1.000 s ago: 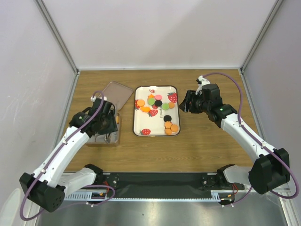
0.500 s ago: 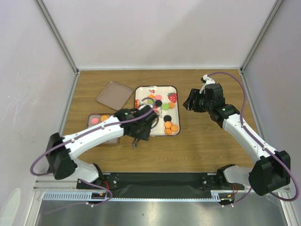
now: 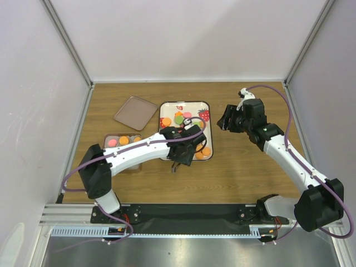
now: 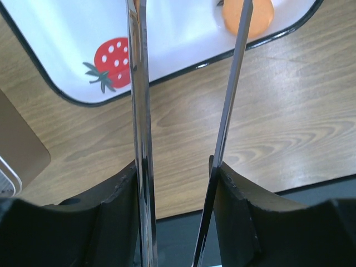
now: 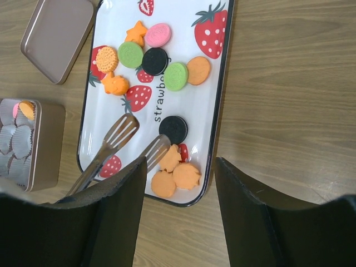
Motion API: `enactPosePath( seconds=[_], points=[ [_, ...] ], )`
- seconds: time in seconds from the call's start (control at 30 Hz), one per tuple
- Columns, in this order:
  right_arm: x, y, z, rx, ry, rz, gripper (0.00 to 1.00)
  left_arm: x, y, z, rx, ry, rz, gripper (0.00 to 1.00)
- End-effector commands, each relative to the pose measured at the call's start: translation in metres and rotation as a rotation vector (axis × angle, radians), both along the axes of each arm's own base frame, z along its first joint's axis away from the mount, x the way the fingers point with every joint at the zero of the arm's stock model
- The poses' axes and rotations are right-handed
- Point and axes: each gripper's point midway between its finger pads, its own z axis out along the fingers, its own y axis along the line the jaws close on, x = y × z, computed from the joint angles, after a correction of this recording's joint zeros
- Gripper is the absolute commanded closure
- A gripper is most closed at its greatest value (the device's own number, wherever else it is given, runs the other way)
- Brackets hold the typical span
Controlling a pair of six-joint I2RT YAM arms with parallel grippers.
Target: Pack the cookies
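- Grips metal tongs in the left gripper at the near end of the tray, fingers clamped on the handles; holds the two slotted blades apart and empty, probably to straddle a cookie rather than shove it.
- Hangs the blade tips over the near right part of the tray, just beside a black cookie and a bunch of orange cookies; reads as a reach for the next pick.
- Shows most of the cookies lying loose on the tray, one cluster toward its far end, the rest toward the near end; shows a few already in the open tin left of the tray, among paper liners.
- Sets the lid far-left of the tray, clear of the tin's mouth; presumably so drops go in unhindered.
- Hovers the right gripper to the right of the tray, fingers spread and holding nothing; seemingly stands off to leave the tongs room.
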Motion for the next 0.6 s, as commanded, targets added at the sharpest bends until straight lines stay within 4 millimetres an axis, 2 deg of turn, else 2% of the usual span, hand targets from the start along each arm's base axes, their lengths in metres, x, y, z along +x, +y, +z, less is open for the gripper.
enactPosePath(
  seconds=[0.0,0.3,0.57],
  points=[
    [0.001,-0.003,0.016,0.012,-0.053,-0.007,0.42,0.015,-0.013,0.009,-0.004,-0.049,-0.025,0.46],
    [0.0,-0.007,0.022,0.01,-0.071,-0.028,0.41,0.027,-0.021,-0.008,0.057,-0.052,-0.044,0.46],
    [-0.002,-0.006,0.023,0.011,-0.073,-0.022,0.41,0.032,-0.025,-0.012,0.072,-0.055,-0.053,0.47]
  ],
)
